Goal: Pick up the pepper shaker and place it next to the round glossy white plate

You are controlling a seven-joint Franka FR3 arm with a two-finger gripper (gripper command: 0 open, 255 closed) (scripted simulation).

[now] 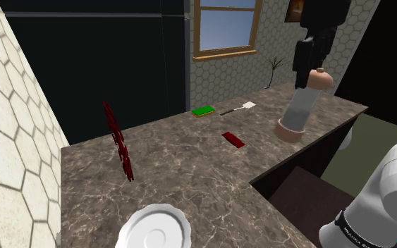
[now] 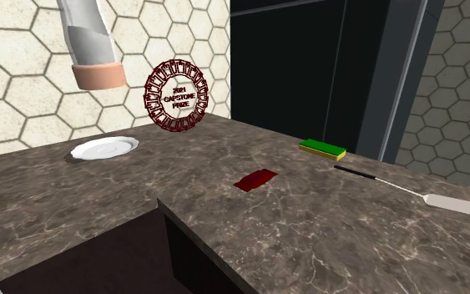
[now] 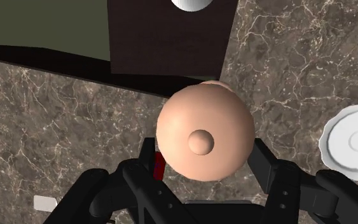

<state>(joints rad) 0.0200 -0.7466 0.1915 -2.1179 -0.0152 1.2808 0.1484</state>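
The pepper shaker (image 1: 304,106) is tall, with a grey body, a pale pink base and a rounded pink top. It hangs slightly tilted in the air above the marbled counter (image 1: 190,169), and my gripper (image 1: 316,69) is shut on its upper end. In the second exterior view the shaker (image 2: 91,46) floats high, over the counter's left part. In the wrist view the black fingers (image 3: 269,172) clasp the shaker (image 3: 204,130) from both sides. The round glossy white plate (image 1: 154,229) (image 2: 103,149) (image 3: 354,141) lies flat on the counter, well apart from the shaker.
A dark red round plaque (image 1: 118,141) (image 2: 175,94) stands on edge near the plate. A flat red piece (image 1: 233,139) (image 2: 255,179), a green sponge (image 1: 204,110) (image 2: 322,149) and a white-bladed spatula (image 1: 237,108) (image 2: 408,190) lie on the counter. The counter has an inner corner with a dark recess (image 2: 116,259).
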